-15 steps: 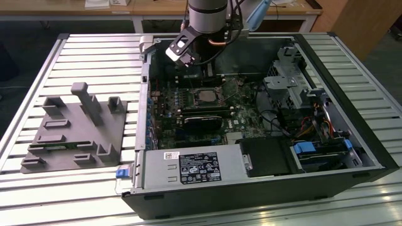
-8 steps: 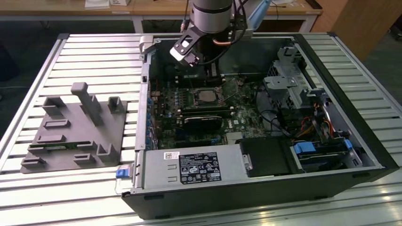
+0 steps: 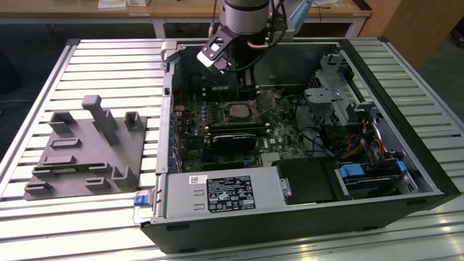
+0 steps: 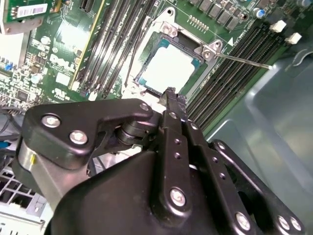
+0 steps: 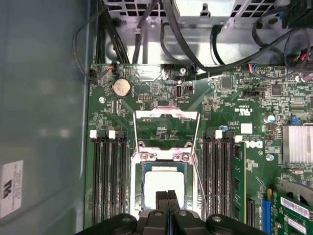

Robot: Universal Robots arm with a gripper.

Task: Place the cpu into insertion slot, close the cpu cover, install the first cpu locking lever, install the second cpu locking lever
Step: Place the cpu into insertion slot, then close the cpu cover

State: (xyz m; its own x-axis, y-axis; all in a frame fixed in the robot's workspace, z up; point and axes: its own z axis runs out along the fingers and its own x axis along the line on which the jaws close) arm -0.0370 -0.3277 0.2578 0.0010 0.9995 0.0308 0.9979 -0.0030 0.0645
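Observation:
The cpu (image 5: 163, 184) lies flat in the insertion slot on the green motherboard, its pale top bright in both wrist views (image 4: 168, 68). The cpu cover (image 5: 167, 115), a thin silvery frame with an open middle, is swung open on its hinge beyond the socket. Two thin wire locking levers stand free, one on each side (image 5: 196, 169) (image 4: 244, 61). My gripper (image 5: 167, 197) hangs just above the near edge of the cpu, fingers pressed together with nothing between them. In the exterior view the gripper (image 3: 245, 81) reaches into the open case above the socket (image 3: 238, 110).
Black memory slots (image 5: 110, 181) flank the socket on both sides. A coin cell (image 5: 121, 87) and black cables (image 5: 171, 34) lie beyond the cover. A finned heat sink (image 5: 297, 144) sits further off. Outside the case, a grey fixture plate (image 3: 87, 147) rests on the slatted table.

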